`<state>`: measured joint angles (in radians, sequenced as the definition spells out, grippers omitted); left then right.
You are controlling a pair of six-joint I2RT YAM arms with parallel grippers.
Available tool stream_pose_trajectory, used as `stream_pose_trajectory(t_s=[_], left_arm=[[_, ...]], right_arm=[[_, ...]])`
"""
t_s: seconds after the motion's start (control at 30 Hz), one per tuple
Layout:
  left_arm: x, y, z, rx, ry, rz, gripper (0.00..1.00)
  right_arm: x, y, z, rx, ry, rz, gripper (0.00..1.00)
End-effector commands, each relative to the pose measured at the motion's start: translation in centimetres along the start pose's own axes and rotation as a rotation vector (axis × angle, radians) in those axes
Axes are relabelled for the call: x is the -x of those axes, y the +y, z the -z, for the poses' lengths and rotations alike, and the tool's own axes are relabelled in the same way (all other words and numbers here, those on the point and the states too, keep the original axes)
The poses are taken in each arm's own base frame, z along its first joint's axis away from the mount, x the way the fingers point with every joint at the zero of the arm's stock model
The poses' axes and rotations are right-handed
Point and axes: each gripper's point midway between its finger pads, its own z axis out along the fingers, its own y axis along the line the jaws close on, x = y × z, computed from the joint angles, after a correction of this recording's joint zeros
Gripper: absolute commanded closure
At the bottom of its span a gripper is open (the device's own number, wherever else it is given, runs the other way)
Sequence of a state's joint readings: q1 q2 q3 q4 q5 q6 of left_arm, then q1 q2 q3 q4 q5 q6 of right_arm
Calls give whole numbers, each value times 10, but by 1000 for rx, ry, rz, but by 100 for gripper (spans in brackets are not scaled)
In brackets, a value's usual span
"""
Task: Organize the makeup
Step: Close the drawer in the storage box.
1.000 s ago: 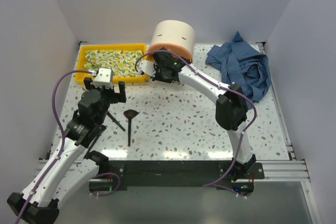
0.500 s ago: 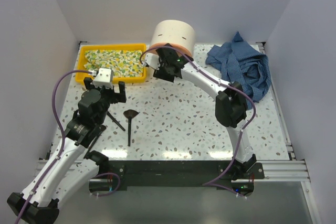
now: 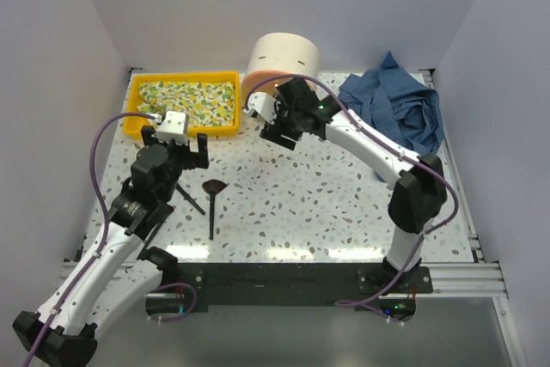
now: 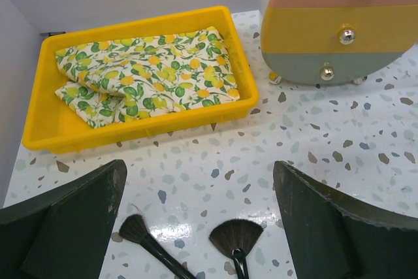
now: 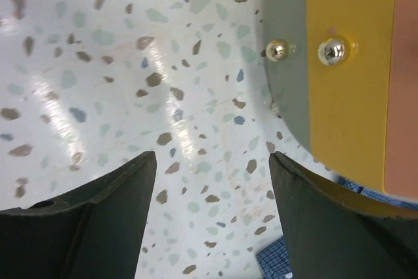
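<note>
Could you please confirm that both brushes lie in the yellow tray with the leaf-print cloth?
No: the fan brush and the round brush lie on the table, outside the yellow tray; only the leaf-print cloth is in it. The left wrist view shows this.

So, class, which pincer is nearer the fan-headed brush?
Left. The left pincer hangs just beyond the head of the fan-headed brush; the right pincer is farther back, by the round drawer unit.

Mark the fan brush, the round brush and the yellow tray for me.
fan brush [image 4: 236, 236], left wrist view, on its spread bristles.
round brush [image 4: 134, 228], left wrist view, on its bristle head.
yellow tray [image 4: 150, 129], left wrist view, on its near wall.
</note>
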<state>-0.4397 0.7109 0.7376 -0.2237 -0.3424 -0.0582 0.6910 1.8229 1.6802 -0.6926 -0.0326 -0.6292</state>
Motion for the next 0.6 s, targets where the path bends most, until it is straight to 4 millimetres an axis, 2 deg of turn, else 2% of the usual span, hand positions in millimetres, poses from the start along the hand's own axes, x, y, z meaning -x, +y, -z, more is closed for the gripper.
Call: stream_pose_trajectory(t_s=[0.0,0.07,0.1,0.2,0.3,0.33,0.37,0.43,0.47,0.53,0.57], left_arm=[[4,-9,-8,-41,-19,-8,0],[3,-16,-10,-76,-7,-12,0],[-2,-20,-13,-91,9,-15,0],[-5,-34,-17,-162,27,-7,0],[-6,-47,-21,-216,36,26,0],[-2,-53,-21,-242,34,46,0],[-1,-56,-22,-254,38,56,0],[1,-67,-25,-297,54,79,0],[-1,-71,-29,-310,67,89,0],[4,-78,-31,-334,67,134,0],[3,-84,-31,-361,73,151,0]], right_arm=[[5,24,47,101,-137,-60,25],[4,30,60,142,-187,-88,25],[2,34,73,177,-239,-121,25],[0,31,100,219,-360,-205,25],[-10,29,111,225,-414,-272,25],[-9,29,119,218,-442,-282,25],[-20,33,115,226,-435,-307,25],[-16,33,126,231,-519,-317,25],[-30,35,119,235,-515,-363,25],[-27,31,127,232,-586,-374,25],[-34,30,125,227,-585,-396,25]])
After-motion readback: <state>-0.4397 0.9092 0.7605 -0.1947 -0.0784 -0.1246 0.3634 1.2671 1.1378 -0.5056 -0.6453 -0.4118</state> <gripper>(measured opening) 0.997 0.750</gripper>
